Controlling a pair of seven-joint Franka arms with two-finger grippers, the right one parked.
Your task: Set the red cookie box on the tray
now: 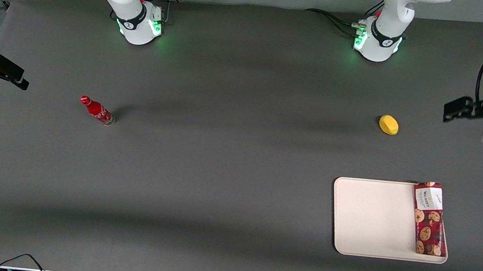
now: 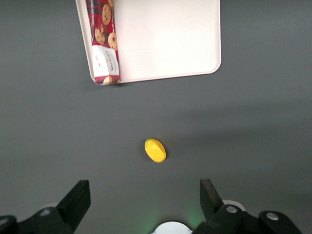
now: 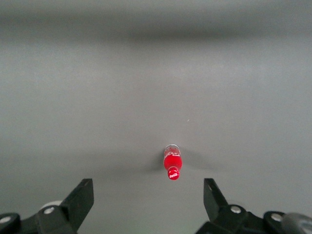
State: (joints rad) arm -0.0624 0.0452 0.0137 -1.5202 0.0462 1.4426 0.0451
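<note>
The red cookie box (image 1: 429, 218) lies flat on the cream-white tray (image 1: 371, 219), along the tray's edge toward the working arm's end of the table. Its white label end is the end farther from the front camera and reaches the tray's rim. Both also show in the left wrist view, the box (image 2: 104, 41) on the tray (image 2: 170, 39). My left gripper (image 1: 452, 112) hangs above the table at the working arm's end, farther from the front camera than the tray and apart from the box. In the left wrist view the gripper (image 2: 144, 187) is open and empty.
A yellow lemon-like object (image 1: 388, 124) lies on the dark table between the tray and the working arm's base (image 1: 376, 42); it also shows in the left wrist view (image 2: 155, 150). A small red bottle (image 1: 96, 110) stands toward the parked arm's end.
</note>
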